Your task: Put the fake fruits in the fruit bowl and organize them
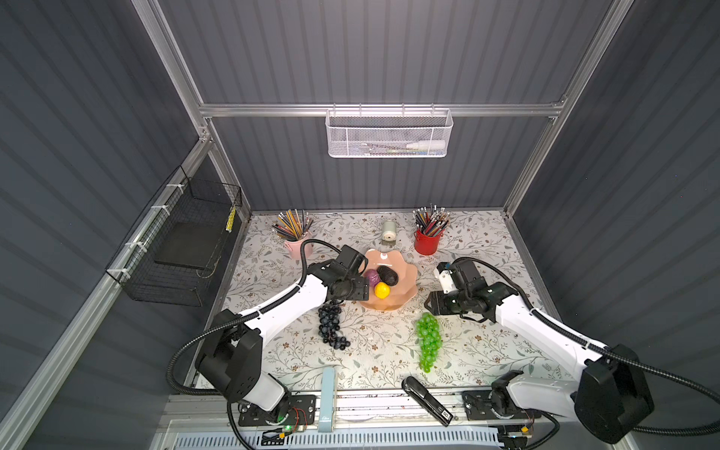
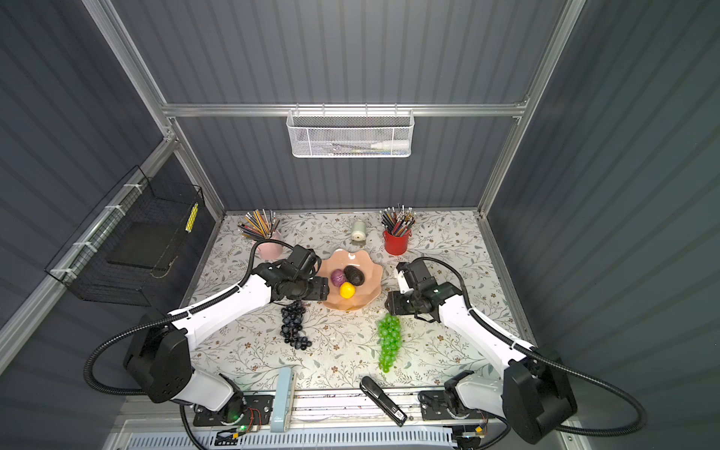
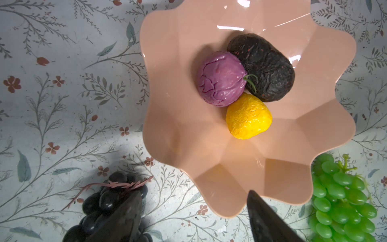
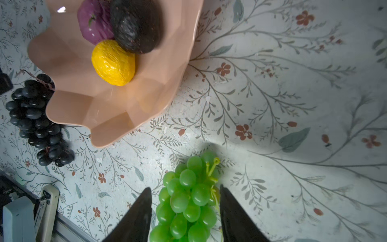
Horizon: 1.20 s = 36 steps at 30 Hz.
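One bunch [image 4: 185,211] below right end effector [image 4: 185,187]

The fruit bowl [image 3: 209,146] is glossy peach-pink. The round fruit [image 3: 221,78] is purple with darker veins, the avocado [image 3: 266,67] black with red flecks, and the lemon [image 3: 248,116] bright yellow. The dark grape bunch [image 1: 331,325] is blue-black, and the green grape bunch [image 1: 427,341] is translucent green. The counter [image 1: 487,350] is pale, printed with grey-green sprigs and rust-red flowers.
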### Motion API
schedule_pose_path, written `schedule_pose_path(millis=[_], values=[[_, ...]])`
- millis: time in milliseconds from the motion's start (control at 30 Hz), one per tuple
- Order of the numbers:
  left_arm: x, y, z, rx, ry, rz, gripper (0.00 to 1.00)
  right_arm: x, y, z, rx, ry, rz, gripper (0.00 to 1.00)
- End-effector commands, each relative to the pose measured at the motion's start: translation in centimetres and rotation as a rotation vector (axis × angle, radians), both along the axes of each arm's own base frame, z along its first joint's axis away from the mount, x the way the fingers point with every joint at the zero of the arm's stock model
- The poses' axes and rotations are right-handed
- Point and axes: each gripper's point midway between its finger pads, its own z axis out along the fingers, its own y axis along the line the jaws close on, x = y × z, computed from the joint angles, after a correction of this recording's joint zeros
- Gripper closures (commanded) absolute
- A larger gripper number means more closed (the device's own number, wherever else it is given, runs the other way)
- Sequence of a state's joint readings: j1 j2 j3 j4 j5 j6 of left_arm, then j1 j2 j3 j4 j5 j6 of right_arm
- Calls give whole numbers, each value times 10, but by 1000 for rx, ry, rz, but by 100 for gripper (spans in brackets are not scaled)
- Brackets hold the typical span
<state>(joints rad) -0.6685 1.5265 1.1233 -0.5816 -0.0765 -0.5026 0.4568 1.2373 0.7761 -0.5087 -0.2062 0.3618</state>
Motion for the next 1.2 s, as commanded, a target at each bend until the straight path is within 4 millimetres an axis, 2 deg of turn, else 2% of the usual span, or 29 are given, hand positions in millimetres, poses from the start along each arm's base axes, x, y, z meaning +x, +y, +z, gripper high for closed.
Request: schedule_pose_path(millis=[0,167,267,367,467,600,833,1167], values=[[9,-10,10,-43,-32,-12,21,-9,1,-9,34,51,-16,50],[6,-14,9,-61,-38,-44,20,-8,3,-19,28,87,-20,54],[-4,-10,2,-74,-19,-51,20,-10,-4,-29,-25,113,-25,54],[-9,-5,4,-81,-37,-39,20,-12,-11,-34,-53,117,-35,53],[-6,-3,9,-79,-62,-27,19,-11,-16,-31,-29,123,-51,55],[-4,-6,5,-61,-43,-49,18,-9,-16,-27,17,106,-57,56],[-2,-9,1,-51,-21,-53,18,-13,-26,-45,41,139,-82,57],[1,-12,1,-47,-11,-53,18,-4,-7,-44,164,150,-48,63]])
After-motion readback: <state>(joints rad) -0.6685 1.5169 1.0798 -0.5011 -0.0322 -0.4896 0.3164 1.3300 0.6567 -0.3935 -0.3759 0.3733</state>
